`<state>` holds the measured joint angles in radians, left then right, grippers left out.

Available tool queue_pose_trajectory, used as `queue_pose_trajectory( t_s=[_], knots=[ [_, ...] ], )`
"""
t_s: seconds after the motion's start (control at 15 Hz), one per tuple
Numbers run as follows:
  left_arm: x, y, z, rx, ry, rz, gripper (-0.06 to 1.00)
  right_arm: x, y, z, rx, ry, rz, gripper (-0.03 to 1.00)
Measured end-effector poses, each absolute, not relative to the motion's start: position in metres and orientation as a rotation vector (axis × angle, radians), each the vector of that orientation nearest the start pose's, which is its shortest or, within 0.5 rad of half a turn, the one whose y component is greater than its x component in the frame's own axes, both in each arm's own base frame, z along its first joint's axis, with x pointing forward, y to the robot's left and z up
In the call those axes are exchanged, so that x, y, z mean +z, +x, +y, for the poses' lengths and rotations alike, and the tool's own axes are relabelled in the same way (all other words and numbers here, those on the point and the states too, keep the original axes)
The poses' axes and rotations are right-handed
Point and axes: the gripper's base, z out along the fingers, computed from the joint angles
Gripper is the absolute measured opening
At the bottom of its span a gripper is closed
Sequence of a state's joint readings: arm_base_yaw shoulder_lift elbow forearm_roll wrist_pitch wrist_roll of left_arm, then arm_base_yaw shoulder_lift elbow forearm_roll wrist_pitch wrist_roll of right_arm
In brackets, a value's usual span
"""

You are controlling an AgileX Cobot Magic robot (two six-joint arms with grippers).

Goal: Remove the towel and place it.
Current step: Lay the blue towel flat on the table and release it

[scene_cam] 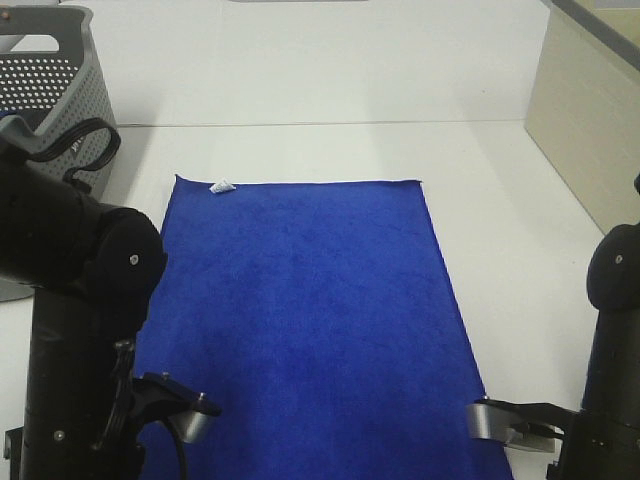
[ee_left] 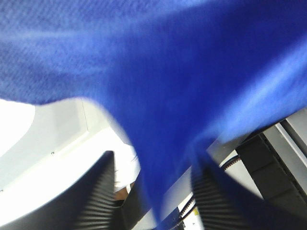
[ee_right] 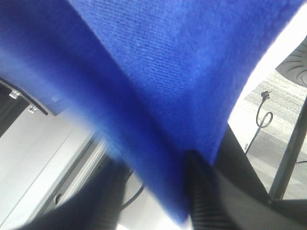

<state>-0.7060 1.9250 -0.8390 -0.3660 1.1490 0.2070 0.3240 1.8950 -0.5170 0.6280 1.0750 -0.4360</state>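
The towel lies flat on the table, its long way pointing away from the robot, and its near corners sit loose between the spread jaws of the left gripper and right gripper.

High camera steeply down on the table, both wrist cameras very close, looking down on the shared towel.

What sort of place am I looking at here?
Probably a robotics lab or test bench: black robot arms flank a plain white table holding a blue towel, with a grey perforated basket at its far left.
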Motion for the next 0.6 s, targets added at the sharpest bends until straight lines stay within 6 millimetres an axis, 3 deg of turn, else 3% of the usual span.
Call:
queue_pose_trajectory(
  t_s=[0.2,0.6],
  knots=[
    [0.103,0.165,-0.180,0.166,-0.814,-2.361,0.66,0.086,0.141,0.097,-0.545,0.246,-2.295,0.59],
    [0.115,0.173,-0.186,0.178,-0.828,-2.380,0.68,0.095,0.141,0.098,-0.566,0.268,-2.324,0.62]
  ],
)
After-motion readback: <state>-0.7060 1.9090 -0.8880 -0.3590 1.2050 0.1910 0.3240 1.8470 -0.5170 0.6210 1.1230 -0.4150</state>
